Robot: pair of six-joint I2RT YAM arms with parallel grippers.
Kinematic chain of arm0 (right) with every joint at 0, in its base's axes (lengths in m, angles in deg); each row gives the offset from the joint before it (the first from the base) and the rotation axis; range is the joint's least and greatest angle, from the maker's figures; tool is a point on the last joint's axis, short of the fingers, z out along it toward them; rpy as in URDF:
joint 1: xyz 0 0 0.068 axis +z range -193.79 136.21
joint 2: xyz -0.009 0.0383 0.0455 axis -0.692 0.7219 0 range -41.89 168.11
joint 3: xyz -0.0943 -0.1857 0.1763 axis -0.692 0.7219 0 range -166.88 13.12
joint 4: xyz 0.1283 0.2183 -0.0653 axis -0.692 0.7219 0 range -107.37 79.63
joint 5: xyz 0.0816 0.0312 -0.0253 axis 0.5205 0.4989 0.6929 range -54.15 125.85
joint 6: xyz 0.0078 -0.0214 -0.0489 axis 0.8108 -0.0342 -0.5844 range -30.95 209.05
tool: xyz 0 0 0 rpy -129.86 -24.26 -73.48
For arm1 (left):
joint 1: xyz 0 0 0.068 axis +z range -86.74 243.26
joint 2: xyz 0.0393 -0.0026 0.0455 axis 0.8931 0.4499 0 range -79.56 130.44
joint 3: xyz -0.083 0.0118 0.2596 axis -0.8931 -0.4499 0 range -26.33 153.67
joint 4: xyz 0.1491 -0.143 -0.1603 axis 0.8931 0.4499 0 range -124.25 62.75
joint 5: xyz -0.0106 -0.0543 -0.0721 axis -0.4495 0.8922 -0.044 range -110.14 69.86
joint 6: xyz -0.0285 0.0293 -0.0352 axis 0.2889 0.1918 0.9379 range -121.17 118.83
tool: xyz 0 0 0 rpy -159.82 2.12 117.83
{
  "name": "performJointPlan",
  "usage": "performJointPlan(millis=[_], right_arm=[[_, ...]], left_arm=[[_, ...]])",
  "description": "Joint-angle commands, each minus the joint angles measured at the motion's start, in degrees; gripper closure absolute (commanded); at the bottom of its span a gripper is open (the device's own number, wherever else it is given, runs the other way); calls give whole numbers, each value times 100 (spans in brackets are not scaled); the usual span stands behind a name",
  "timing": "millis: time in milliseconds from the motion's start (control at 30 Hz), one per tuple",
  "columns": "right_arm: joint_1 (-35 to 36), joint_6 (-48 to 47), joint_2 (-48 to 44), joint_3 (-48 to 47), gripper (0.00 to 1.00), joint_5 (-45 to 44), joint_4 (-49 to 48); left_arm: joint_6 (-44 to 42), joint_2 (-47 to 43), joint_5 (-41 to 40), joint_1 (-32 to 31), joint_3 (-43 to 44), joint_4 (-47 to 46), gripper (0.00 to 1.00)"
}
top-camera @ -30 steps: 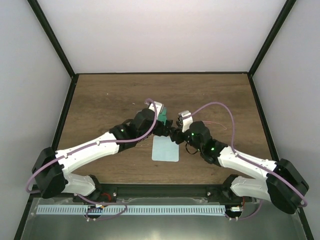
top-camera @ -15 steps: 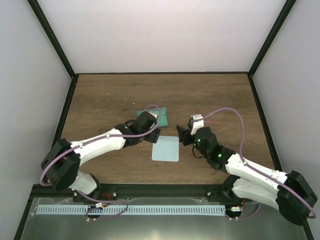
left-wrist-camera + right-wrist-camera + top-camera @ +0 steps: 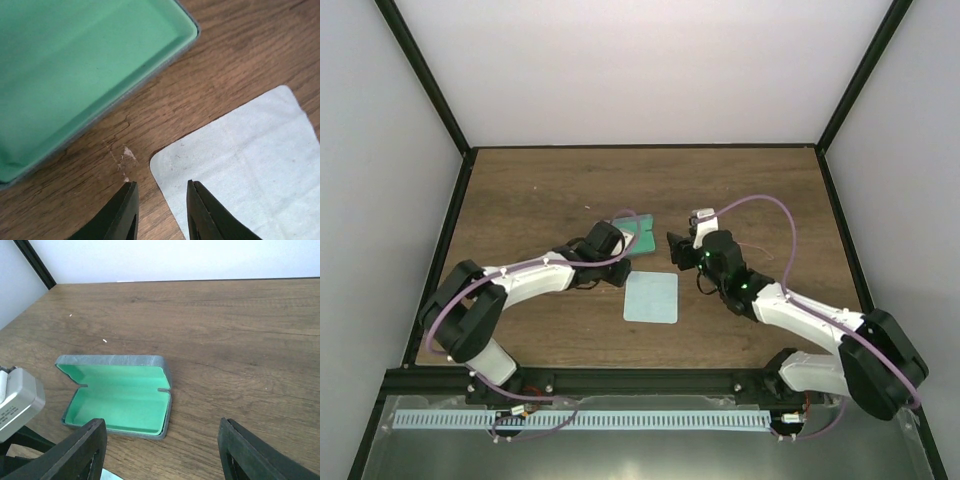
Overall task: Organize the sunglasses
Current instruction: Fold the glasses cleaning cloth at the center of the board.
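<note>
Just beyond left pincer [image 3: 161, 186], cloth [image 3: 240, 160] corner.

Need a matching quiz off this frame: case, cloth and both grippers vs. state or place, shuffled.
Things:
1. case
2. cloth
3. left gripper
4. right gripper

States:
A. pale blue, lying flat
B. lid open, green lining, nothing inside
C. jaws wide apart, facing the case
D. jaws narrowly apart, at the cloth's corner

Pairs: 1-B, 2-A, 3-D, 4-C
</note>
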Motion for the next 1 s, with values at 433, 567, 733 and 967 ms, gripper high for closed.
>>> performJointPlan(millis=[433,567,733,967], right_arm=[[-312,-222,-88,-4,37,274,-253],[-303,-276,-46,-3,36,289,-269],[-308,-334,-60,9,36,260,-273],[-310,-371,-57,44,36,223,-317]], left_arm=[[-416,377,-29,-25,-80,-415,76],[-616,513,44,-74,-32,-504,84],[-631,696,-194,-93,26,-489,77],[-625,698,-254,-93,53,-468,61]])
